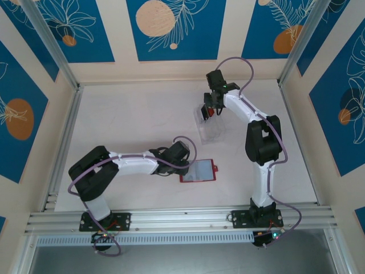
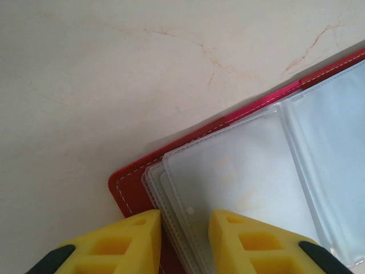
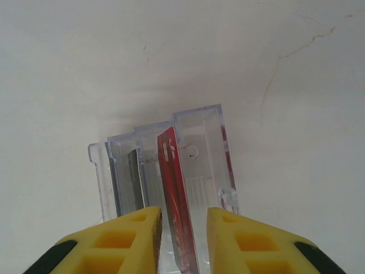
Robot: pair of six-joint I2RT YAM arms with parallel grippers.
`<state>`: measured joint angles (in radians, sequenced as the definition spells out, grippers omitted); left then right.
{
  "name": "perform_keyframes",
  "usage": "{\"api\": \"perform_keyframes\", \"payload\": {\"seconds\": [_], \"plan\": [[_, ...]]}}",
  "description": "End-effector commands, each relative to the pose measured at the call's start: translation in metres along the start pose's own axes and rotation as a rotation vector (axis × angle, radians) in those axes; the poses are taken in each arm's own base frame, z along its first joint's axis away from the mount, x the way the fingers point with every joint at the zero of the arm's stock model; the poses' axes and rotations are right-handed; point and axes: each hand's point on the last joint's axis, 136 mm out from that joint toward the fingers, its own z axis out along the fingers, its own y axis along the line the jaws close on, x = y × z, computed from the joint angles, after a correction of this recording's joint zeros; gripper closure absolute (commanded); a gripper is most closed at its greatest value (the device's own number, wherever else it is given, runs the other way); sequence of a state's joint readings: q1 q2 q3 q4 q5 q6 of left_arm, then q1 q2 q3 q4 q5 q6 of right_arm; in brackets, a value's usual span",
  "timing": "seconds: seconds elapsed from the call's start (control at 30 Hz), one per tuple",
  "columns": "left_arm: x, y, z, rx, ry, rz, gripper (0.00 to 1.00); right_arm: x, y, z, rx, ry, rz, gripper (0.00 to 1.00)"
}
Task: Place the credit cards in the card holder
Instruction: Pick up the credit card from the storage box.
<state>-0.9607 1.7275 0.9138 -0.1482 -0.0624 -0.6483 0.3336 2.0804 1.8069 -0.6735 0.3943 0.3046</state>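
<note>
Clear tray walls and a black card flank the red card.

Surface: pale cream table top with faint reddish veining. Directly on it are two items. A flat red leather-like folding wallet lies open near the front edge, pale translucent sleeves up. A clear plastic slotted tray sits farther back, well apart, apparently resting flat.
</note>
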Motion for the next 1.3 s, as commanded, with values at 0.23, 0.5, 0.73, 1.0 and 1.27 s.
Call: {"api": "perform_keyframes", "payload": {"seconds": [0.23, 0.5, 0.73, 1.0, 1.27], "plan": [[0.033, 0.008, 0.017, -0.028, 0.112, 0.000, 0.72, 0.002, 0.001, 0.012, 0.010, 0.028, -0.040, 0.73], [0.033, 0.009, 0.016, -0.031, 0.112, -0.001, 0.73, 0.002, 0.003, 0.015, 0.011, 0.033, -0.051, 0.78], [0.033, 0.009, 0.016, -0.031, 0.112, -0.003, 0.73, -0.001, 0.006, 0.011, -0.007, 0.030, -0.056, 0.87], [0.034, 0.011, 0.015, -0.036, 0.114, -0.003, 0.73, -0.001, 0.010, 0.010, -0.045, 0.043, -0.058, 0.97], [0.035, 0.011, 0.015, -0.038, 0.113, -0.005, 0.73, -0.016, 0.012, -0.020, -0.070, -0.008, -0.057, 1.00]]}}
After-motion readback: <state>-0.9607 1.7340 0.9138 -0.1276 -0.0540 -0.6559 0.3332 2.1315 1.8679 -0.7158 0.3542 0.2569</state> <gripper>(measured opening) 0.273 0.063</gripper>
